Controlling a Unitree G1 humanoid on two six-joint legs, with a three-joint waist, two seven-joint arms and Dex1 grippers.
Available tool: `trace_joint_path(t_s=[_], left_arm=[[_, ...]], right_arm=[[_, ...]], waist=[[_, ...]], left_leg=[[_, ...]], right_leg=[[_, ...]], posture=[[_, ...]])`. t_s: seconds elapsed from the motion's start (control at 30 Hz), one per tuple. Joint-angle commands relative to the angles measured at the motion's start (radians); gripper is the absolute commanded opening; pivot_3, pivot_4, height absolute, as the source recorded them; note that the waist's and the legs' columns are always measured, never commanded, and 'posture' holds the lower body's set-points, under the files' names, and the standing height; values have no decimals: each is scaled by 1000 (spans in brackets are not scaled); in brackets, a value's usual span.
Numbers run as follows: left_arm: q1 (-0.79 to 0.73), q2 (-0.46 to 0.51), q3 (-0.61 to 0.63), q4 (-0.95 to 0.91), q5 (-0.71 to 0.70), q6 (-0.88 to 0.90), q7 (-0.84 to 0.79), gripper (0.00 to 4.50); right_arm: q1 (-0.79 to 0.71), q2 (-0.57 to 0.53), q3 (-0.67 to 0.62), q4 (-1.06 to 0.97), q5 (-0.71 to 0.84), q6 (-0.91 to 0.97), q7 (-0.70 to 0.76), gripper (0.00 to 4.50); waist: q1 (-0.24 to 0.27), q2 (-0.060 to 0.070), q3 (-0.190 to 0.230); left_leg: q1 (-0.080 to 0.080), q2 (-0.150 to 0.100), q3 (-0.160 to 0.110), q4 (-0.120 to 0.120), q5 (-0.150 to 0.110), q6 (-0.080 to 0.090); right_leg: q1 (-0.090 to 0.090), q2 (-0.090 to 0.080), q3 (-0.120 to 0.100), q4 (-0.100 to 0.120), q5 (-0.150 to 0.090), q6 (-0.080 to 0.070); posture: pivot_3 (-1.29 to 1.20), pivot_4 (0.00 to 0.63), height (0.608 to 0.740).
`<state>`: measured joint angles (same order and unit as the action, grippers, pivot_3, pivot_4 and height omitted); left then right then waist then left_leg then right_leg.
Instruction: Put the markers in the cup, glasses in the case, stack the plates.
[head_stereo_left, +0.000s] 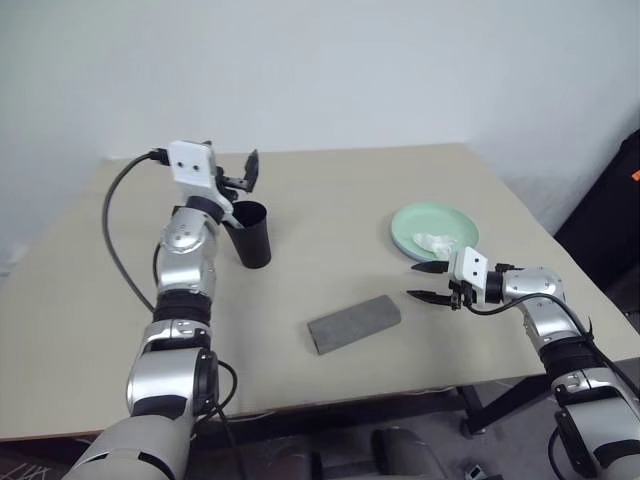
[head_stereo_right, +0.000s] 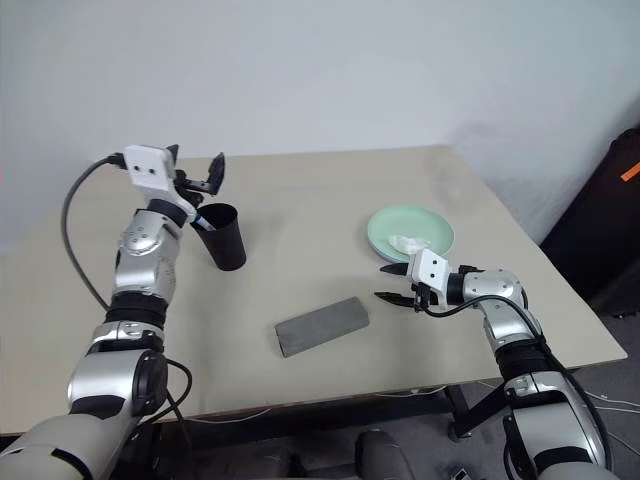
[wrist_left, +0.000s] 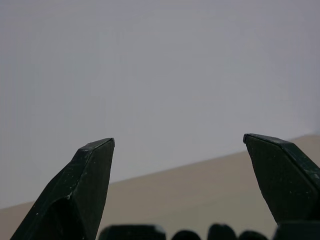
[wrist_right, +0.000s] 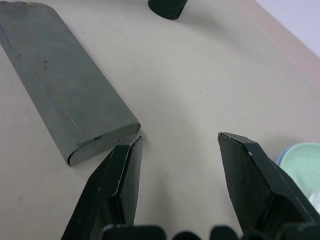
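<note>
Left gripper (head_stereo_left: 243, 178) wide open, empty, hovering just above cup (head_stereo_left: 252, 235); marker (head_stereo_right: 200, 222) tip pokes out of cup below it, so marker step looks done. Right gripper (head_stereo_left: 430, 282) open, empty; case (head_stereo_left: 354, 323) shut beside it, plates (head_stereo_left: 405, 225) stacked just behind. Next, probably check case.

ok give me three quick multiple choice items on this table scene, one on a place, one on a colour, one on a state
1. The grey case lies:
A. between cup and plate, nearer the robot
B. on the plate
C. behind the cup

2. The top plate is:
A. red
B. mint green
C. black

3. The left gripper is:
A. shut on the case
B. open, above the cup
C. inside the plate

Answers: 1 A, the case sits at the table's middle front. 2 B, pale green with white paper on it. 3 B, its fingers stand apart, empty.
</note>
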<state>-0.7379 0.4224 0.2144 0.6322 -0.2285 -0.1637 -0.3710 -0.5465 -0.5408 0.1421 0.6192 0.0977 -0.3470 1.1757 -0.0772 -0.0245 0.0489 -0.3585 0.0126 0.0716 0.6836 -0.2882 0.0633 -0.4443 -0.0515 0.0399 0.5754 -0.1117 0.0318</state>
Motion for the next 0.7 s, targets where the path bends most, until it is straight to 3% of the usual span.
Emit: trace_joint_path(t_s=[0.03, 0.4, 0.53, 0.7], left_arm=[[133, 84, 37, -222, -71, 110, -104, 4392], [607, 230, -19, -722, -247, 433, -426, 4392], [672, 233, -86, -760, -186, 425, -462, 4392], [648, 207, -131, -721, -141, 391, -466, 4392]], right_arm=[[-32, -13, -50, 0, 40, 20, -3, 2609], [11, -39, -126, -71, 170, 168, 94, 2609], [36, -67, -172, -142, 260, 306, 146, 2609], [60, -110, -220, -210, 328, 438, 173, 2609]], waist=[[0, 0, 0], [6, 1, 0], [6, 1, 0], [6, 2, 0]], left_leg=[[0, 0, 0, 0, 0, 0], [0, 7, 0, 1, -1, -2], [0, 7, 0, 1, -2, -4], [1, 10, 1, 1, -2, -4]], right_leg=[[0, 0, 0, 0, 0, 0], [0, -3, -1, -1, -1, -3], [0, -3, -2, 0, -2, -3], [-1, -2, -2, 0, -1, -4]], posture=[[0, 0, 740], [0, 0, 740], [0, 0, 740], [0, 0, 740]])
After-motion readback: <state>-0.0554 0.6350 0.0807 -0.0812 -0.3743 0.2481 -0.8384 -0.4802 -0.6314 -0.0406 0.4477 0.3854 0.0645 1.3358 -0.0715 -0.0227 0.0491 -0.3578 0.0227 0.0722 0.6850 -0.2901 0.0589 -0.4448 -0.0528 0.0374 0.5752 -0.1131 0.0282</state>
